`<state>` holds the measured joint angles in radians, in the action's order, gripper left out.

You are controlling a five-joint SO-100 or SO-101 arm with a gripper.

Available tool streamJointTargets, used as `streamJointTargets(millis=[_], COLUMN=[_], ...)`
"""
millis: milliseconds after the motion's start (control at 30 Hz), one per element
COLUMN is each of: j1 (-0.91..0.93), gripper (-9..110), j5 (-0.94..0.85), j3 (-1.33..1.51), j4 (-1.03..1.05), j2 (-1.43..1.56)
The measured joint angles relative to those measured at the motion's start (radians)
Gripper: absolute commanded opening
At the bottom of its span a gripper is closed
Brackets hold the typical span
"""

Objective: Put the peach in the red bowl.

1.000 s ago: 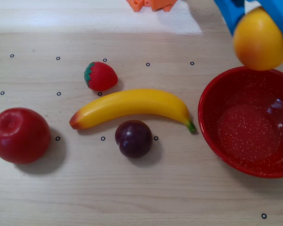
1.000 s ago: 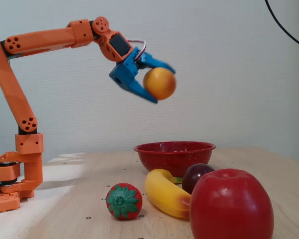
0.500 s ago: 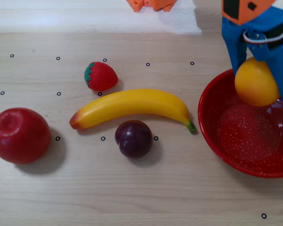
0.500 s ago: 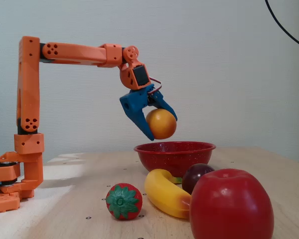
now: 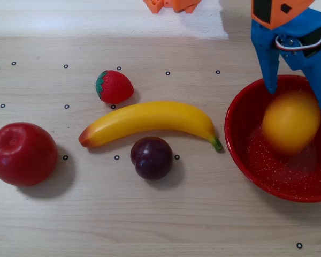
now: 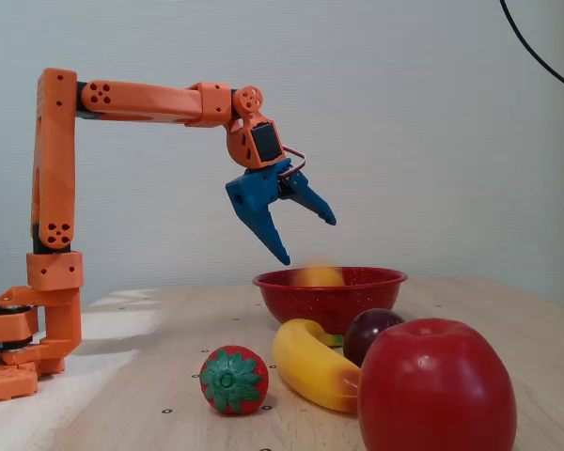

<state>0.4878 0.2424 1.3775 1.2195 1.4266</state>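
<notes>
Peach (image 5: 291,121), a smooth yellow-orange ball with blurred edges, sits inside the glossy white-speckled red bowl (image 5: 241,147) at the right of the overhead view, its top just showing above the rim in the fixed view (image 6: 321,276). Blue plastic gripper (image 5: 298,101) on the orange arm (image 6: 141,99) hangs above the bowl with its tapered fingers (image 6: 268,228) spread wide and holding nothing. Pale wood-grain desk (image 5: 160,214) carries, left of the bowl, a curved banana (image 5: 150,121), a dark round plum (image 5: 151,157), a dimpled strawberry (image 5: 114,87) and a shiny red apple (image 5: 22,153).
</notes>
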Motion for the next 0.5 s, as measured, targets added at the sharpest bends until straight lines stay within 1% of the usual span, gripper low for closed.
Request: streamJointTargets(millis=[100,233,300,367,500], j1=[0.0,0.0,0.0,0.0,-0.008], gripper=[44,41,38,30,21], j5=[0.009,0.017,0.017,0.017,0.017], j3=[-0.012,-0.029,-0.061,-0.095,-0.112], j4=[0.0,0.0,0.015,0.02,0.021], j2=[0.0,0.0,0.0,0.0,0.02])
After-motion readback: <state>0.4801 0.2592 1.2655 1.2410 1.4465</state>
